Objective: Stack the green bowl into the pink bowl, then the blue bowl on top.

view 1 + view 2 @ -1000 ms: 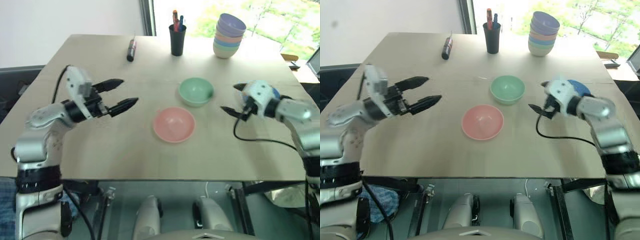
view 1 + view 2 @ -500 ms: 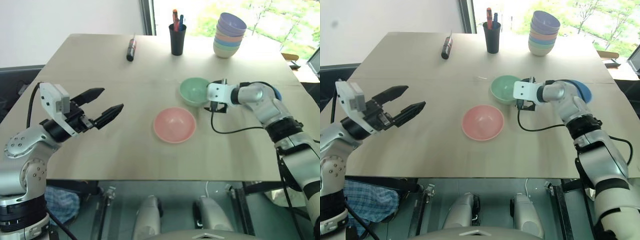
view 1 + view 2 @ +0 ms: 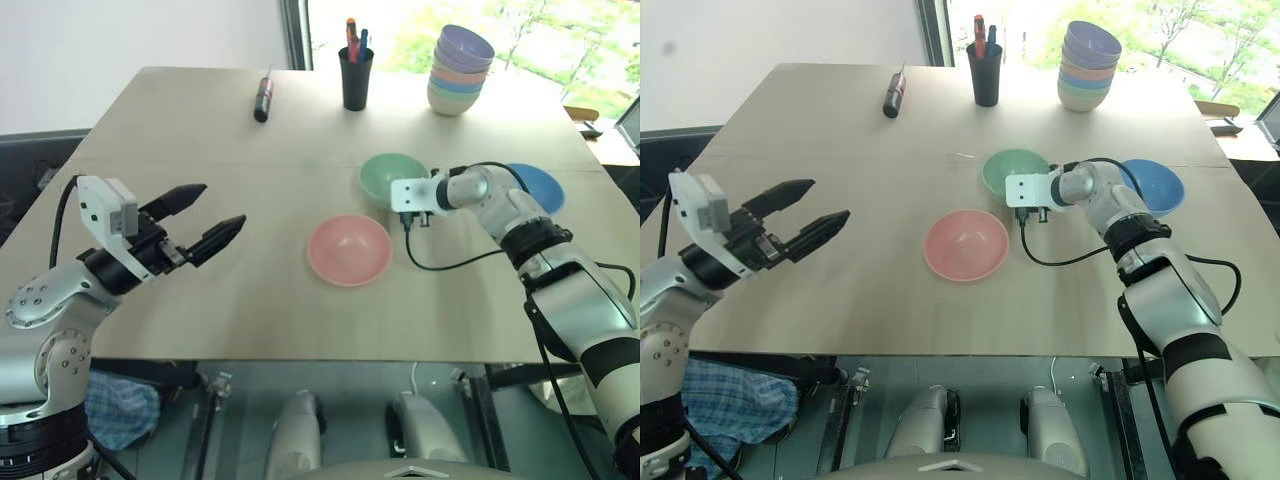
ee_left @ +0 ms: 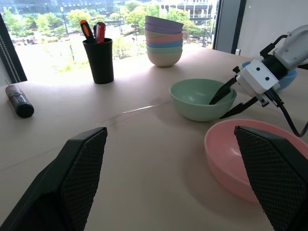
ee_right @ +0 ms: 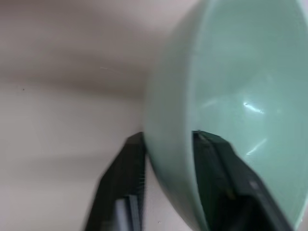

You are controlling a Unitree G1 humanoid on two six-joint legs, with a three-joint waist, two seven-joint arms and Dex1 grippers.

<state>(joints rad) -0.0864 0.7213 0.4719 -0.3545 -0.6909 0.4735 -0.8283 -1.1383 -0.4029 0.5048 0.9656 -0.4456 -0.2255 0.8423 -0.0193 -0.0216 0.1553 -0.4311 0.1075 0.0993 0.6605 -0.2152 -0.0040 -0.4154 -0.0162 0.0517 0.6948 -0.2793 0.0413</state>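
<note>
The green bowl stands upright on the table, behind and a little right of the pink bowl. My right gripper is closing on the green bowl's right rim, with one finger inside the wall and one outside. The left wrist view shows the same. Right of my right arm, the blue bowl sits alone. My left gripper hovers open and empty over the table's left side, well apart from the bowls.
A pile of pastel bowls and a black cup of pens stand at the table's far edge, with a dark marker to their left. The right gripper's black cable droops onto the table near the pink bowl.
My right gripper swung left from in front of the blue bowl to the green bowl and is closing over its rim. My left arm drew back towards the left edge, still open.
</note>
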